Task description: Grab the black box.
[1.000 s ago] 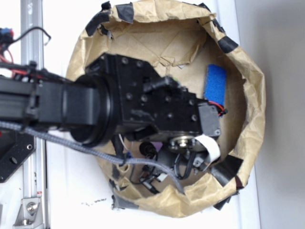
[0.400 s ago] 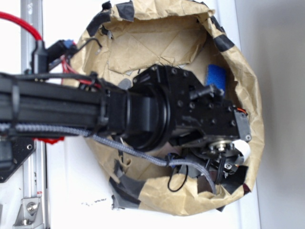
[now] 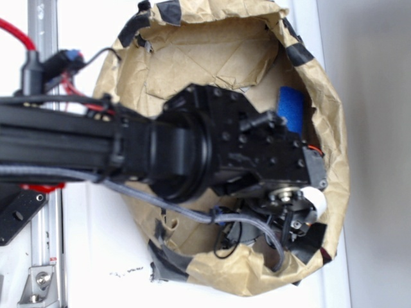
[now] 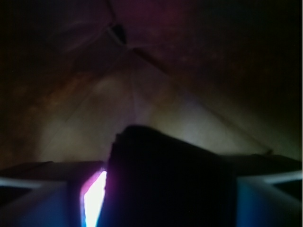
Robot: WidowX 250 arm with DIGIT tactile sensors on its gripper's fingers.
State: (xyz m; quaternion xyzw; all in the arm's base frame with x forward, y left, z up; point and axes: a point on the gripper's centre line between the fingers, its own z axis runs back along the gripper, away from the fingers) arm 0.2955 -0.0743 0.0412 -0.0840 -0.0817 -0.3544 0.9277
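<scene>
The black box sits between the tool's fingers, which have closed on it, pressing both sides as far as I can tell. It looks stiff, light and glossy, so likely slippery; grip its flat opposite edges squarely.

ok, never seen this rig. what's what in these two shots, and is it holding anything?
The exterior view looks down on a black robot arm reaching into a brown paper bowl patched with black tape. A blue sponge lies inside, near the far wall. The gripper sits low at the bowl's edge, mostly hidden by the arm.

The wrist view comes from a camera on the arm, looking out between the fingers. It is dark: a black shape, probably the black box, fills the space between them against the paper. It appears to be clamped.
</scene>
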